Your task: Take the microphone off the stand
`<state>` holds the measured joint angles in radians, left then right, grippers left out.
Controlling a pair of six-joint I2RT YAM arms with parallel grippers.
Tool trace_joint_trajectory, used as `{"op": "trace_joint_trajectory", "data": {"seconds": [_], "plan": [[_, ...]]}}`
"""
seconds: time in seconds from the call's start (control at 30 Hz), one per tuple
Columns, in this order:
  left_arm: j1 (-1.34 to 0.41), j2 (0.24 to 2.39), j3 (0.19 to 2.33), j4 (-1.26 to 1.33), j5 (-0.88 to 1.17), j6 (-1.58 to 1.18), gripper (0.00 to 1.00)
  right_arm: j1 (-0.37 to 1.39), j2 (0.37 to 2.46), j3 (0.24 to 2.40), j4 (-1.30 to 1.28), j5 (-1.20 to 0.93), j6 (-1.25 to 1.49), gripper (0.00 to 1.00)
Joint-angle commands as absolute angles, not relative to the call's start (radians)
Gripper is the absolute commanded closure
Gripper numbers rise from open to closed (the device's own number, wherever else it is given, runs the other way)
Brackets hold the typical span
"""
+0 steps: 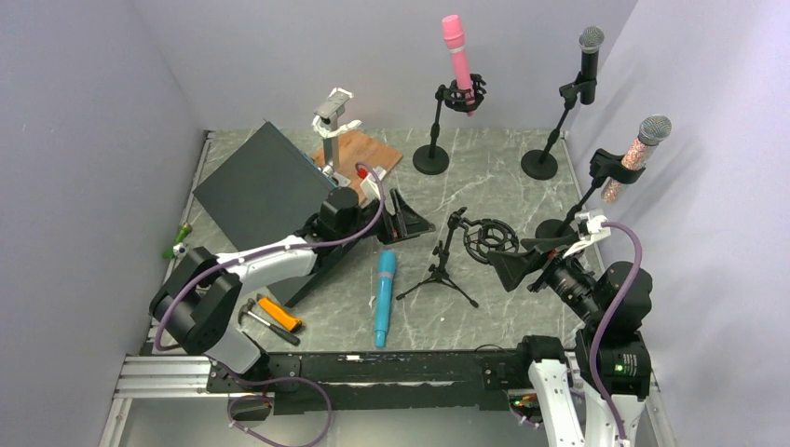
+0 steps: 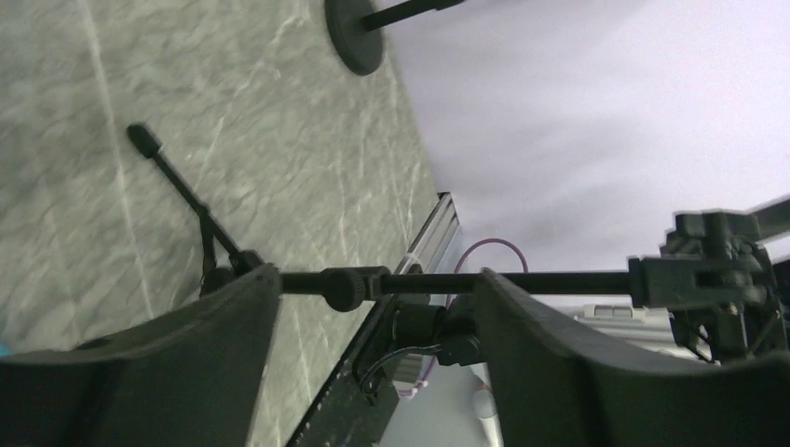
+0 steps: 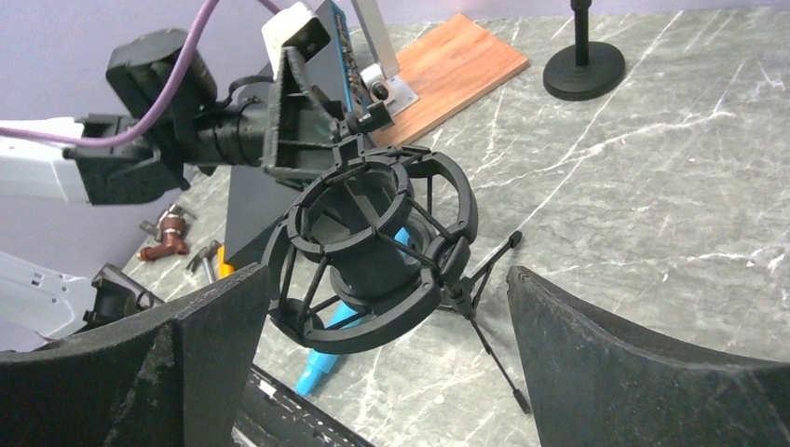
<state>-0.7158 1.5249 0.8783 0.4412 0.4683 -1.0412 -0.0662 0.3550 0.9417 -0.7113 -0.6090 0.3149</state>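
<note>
While both sets of jaws stand wide, the left gripper (image 1: 402, 220) facing the tripod stand (image 1: 445, 270) and the right gripper (image 1: 526, 256) flanking its empty shock mount (image 1: 489, 239), the blue microphone (image 1: 383, 298) lies flat on the table (image 1: 494, 177), long axis near-to-far, nearer the left arm.
</note>
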Motion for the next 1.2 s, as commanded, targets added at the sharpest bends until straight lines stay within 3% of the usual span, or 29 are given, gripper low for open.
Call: {"op": "trace_joint_trajectory", "data": {"seconds": [0.0, 0.17, 0.33, 0.4, 0.47, 0.5, 0.6, 0.77, 0.97, 1.17], "plan": [[-0.726, 1.563, 0.753, 0.942, 0.566, -1.219, 0.07, -0.066, 0.367, 0.95, -0.683, -0.579, 0.321, 0.0], [-0.74, 1.671, 0.677, 1.242, 0.552, -1.404, 0.14, -0.064, 0.364, 0.929, -0.659, -0.578, 0.34, 0.0], [-0.781, 1.765, 0.681, 1.343, 0.546, -1.438, 0.25, -0.065, 0.372, 0.934, -0.669, -0.575, 0.33, 0.0], [-0.784, 1.791, 0.693, 1.354, 0.551, -1.433, 0.35, -0.065, 0.371, 0.939, -0.676, -0.569, 0.325, 0.0], [-0.785, 1.807, 0.703, 1.348, 0.552, -1.427, 0.58, -0.066, 0.368, 0.941, -0.681, -0.564, 0.32, 0.0], [-0.786, 1.813, 0.705, 1.346, 0.551, -1.427, 0.61, -0.065, 0.367, 0.943, -0.686, -0.561, 0.318, 0.0], [-0.79, 1.818, 0.707, 1.326, 0.55, -1.42, 0.56, -0.065, 0.364, 0.946, -0.697, -0.552, 0.311, 0.0], [-0.794, 1.798, 0.697, 1.266, 0.553, -1.381, 0.37, -0.066, 0.364, 0.948, -0.694, -0.55, 0.311, 0.0], [-0.804, 1.821, 0.706, 1.25, 0.559, -1.373, 0.42, -0.065, 0.365, 0.944, -0.685, -0.555, 0.316, 0.0], [-0.814, 1.845, 0.72, 1.247, 0.562, -1.382, 0.41, -0.064, 0.358, 0.943, -0.686, -0.557, 0.324, 0.0]]}}
